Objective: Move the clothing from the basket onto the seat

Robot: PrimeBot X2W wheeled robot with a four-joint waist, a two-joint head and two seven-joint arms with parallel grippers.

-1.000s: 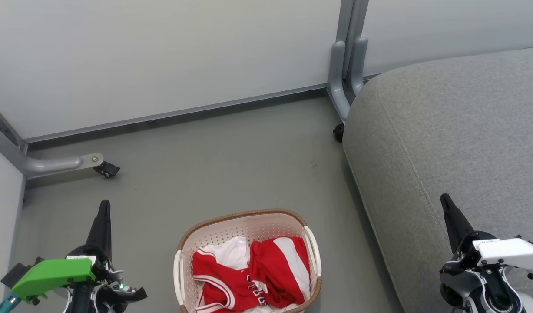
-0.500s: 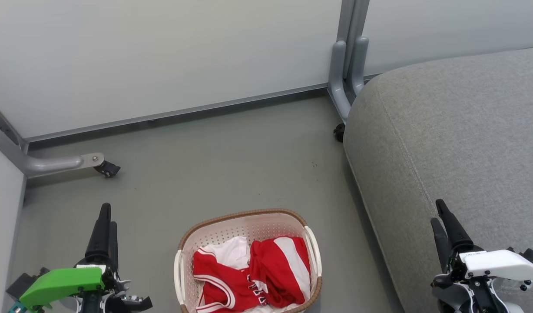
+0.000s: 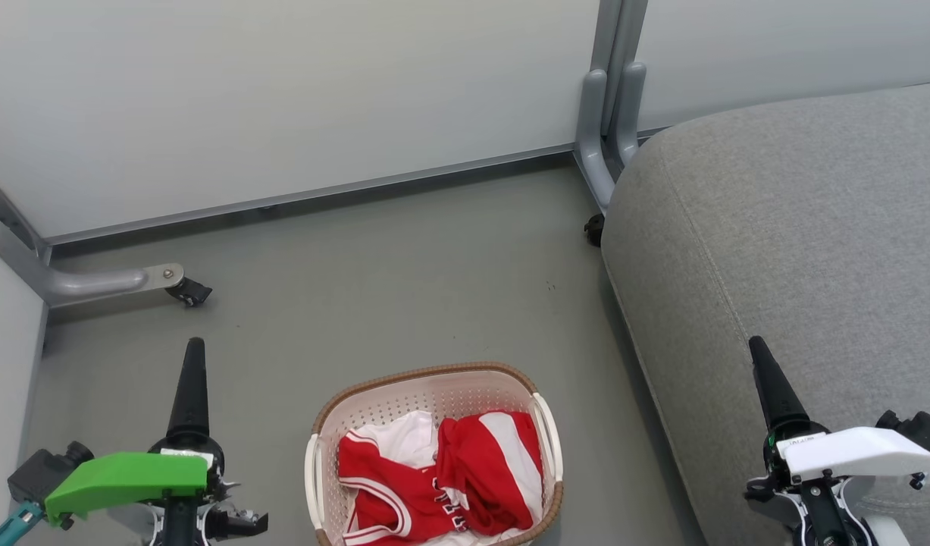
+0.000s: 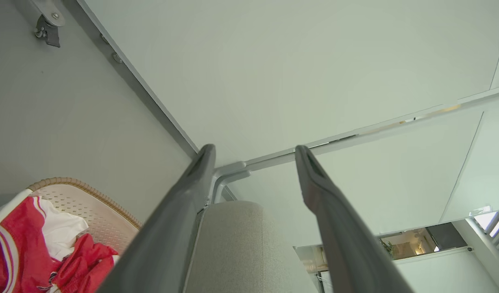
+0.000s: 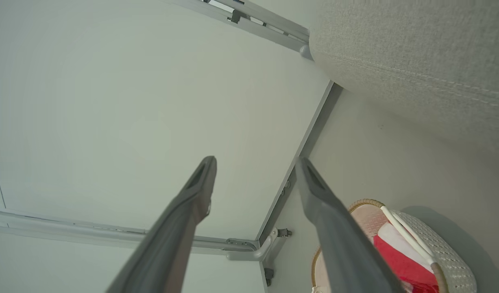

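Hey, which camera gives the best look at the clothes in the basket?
The head view: it looks straight down on both red-and-white clothes in the basket. The left wrist view catches part of them in its lower left corner; the right wrist view, a small sliver at lower right.

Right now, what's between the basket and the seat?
Only a strip of bare grey floor separates the basket from the seat; nothing lies on it. The head view shows this.
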